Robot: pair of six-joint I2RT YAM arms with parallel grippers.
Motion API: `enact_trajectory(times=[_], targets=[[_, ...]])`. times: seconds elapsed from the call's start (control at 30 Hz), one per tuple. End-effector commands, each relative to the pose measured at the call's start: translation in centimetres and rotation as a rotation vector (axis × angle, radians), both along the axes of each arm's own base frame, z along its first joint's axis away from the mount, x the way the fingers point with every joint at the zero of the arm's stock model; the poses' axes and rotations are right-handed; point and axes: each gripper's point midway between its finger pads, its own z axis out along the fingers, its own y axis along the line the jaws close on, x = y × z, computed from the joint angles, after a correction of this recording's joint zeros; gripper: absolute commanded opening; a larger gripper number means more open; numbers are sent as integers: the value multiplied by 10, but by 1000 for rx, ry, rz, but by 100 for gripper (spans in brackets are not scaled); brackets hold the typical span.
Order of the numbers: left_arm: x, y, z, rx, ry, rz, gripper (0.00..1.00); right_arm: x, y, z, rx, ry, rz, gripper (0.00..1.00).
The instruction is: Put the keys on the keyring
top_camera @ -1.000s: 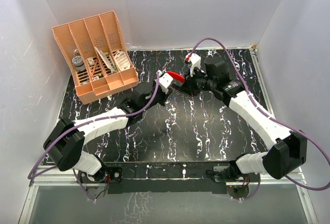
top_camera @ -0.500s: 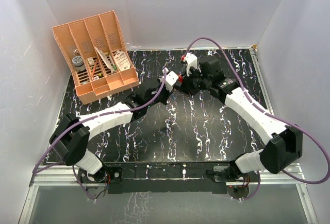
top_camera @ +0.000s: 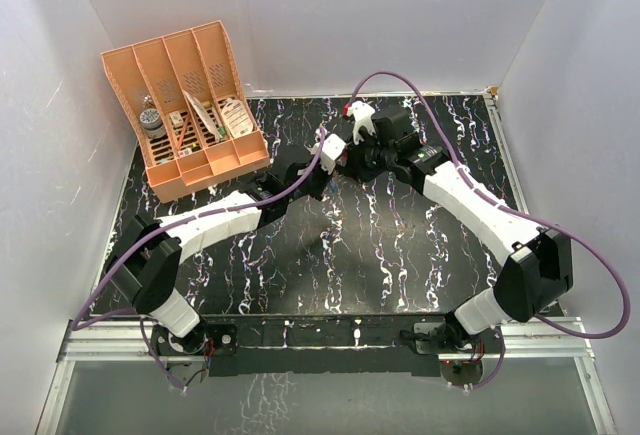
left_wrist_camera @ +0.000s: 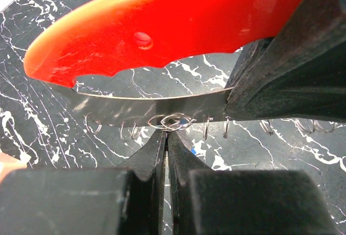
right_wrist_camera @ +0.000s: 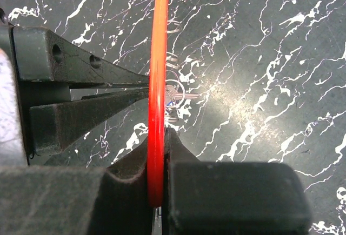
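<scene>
Setting: a black, white-veined table [top_camera: 400,245]. An orange rack [top_camera: 205,160] with 4 slots stood at its far-left corner, well apart from both grippers.
Arms: both were angled inward, with their tips together over the far middle of the table.
Keyring: the keyring [left_wrist_camera: 162,24] hung between the 2 grippers, above the table top. Its curved red side was uppermost in the left wrist view, and its pale metal side [left_wrist_camera: 135,105] ran along beneath.
Right gripper: the right gripper [right_wrist_camera: 160,159] had its fingers pressed against both faces of the red loop, clamping it edge-on. In the left wrist view 1 of its black fingers [left_wrist_camera: 286,67] covered the loop's right end.
Left gripper: the left gripper [left_wrist_camera: 166,143] had its fingers pressed together. Their tips sat just under the metal side, touching an eye-shaped wire ring [left_wrist_camera: 172,121]. Whether they nipped that ring could not be told.
Small rings: several more thin wire loops [left_wrist_camera: 93,122] showed along the metal side's lower edge.
Key: the blue-headed key could be partly made out behind the red loop in the right wrist view.
</scene>
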Motion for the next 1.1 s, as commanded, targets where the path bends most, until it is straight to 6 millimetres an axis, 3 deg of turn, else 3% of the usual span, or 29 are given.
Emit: enact_trajectory(times=[0.0,0.33,0.73,1.07], targets=[[2,-12,34,-49,-69,-25,0,-18,44,22,81,-34,148,0],[5,-12,59,-173,-140,16,0,-29,66,31,171,-54,204,0],[11,-4,125,-415,-231,83,0,-20,65,11,151,-80,99,0],[15,-2,144,-540,-217,92,0,-20,77,16,181,-116,73,0]])
